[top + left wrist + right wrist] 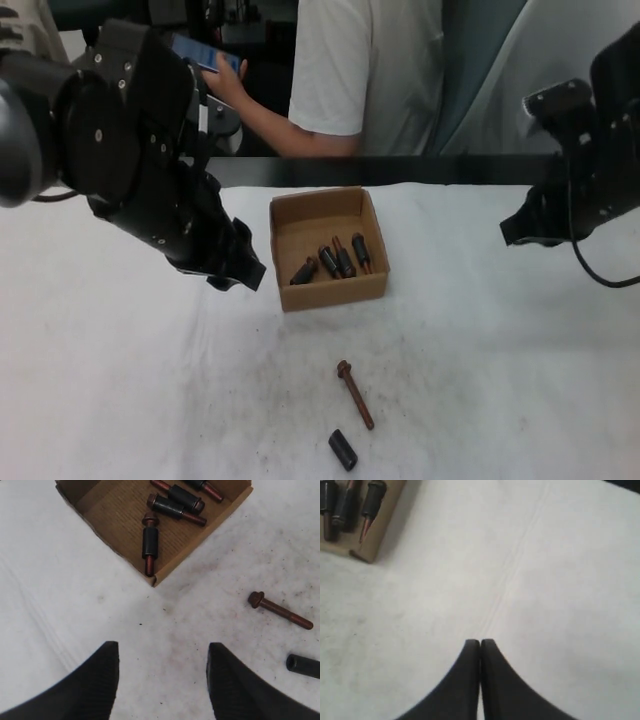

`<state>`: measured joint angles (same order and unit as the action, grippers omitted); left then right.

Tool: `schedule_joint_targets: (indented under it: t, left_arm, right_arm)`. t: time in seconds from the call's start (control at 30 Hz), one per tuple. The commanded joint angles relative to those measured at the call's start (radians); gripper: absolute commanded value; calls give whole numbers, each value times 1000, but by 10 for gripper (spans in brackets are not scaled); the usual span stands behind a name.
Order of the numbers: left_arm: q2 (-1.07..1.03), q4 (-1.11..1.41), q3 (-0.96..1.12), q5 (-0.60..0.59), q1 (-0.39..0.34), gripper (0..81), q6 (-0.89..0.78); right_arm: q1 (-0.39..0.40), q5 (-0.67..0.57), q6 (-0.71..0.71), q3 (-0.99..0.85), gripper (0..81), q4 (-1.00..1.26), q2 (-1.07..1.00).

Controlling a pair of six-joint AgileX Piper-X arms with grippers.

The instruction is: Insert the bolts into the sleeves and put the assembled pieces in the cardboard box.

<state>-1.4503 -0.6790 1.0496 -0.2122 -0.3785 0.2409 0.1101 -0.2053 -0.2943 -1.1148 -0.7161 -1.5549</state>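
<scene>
Left fingers apart, right fingers together, bolt (head toward box), sleeve seemingly near tip

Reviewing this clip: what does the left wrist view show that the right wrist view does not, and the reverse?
In the left wrist view, not the right: the loose bolt lying on the white cloth, the bare sleeve near it but apart from it, and the left gripper, open over the cloth. In the right wrist view, not the left: the right gripper, shut over bare cloth. Both share: a corner of the cardboard box with assembled pieces lying in it, and the cloth around it.
</scene>
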Motion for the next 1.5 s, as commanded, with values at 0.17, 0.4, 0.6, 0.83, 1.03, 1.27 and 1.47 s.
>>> schedule_joint_targets:
  t: [0.17,0.4,0.6,0.83,1.03,1.27,1.47]
  left_arm:
    - [4,22,1,-10,0,495,-3]
    - [4,18,1,-13,0,495,11]
    - [4,33,-37,-54,0,495,14]
    - [4,74,-165,-60,-35,493,-19]
    - [4,95,-205,-58,-106,493,-25]
    - [4,190,-212,-51,-134,437,-51]
    - [-23,113,-213,-59,-134,432,-50]
  right_arm:
    - [164,42,-61,-12,8,-15,15]
    - [217,-24,54,-12,362,24,15]
    - [206,-11,169,-12,504,4,15]
    - [251,-71,164,-12,311,9,15]
    - [301,-85,189,-12,312,-14,15]
    - [370,-82,197,-12,312,-31,15]
    - [392,-82,197,-9,312,-62,15]
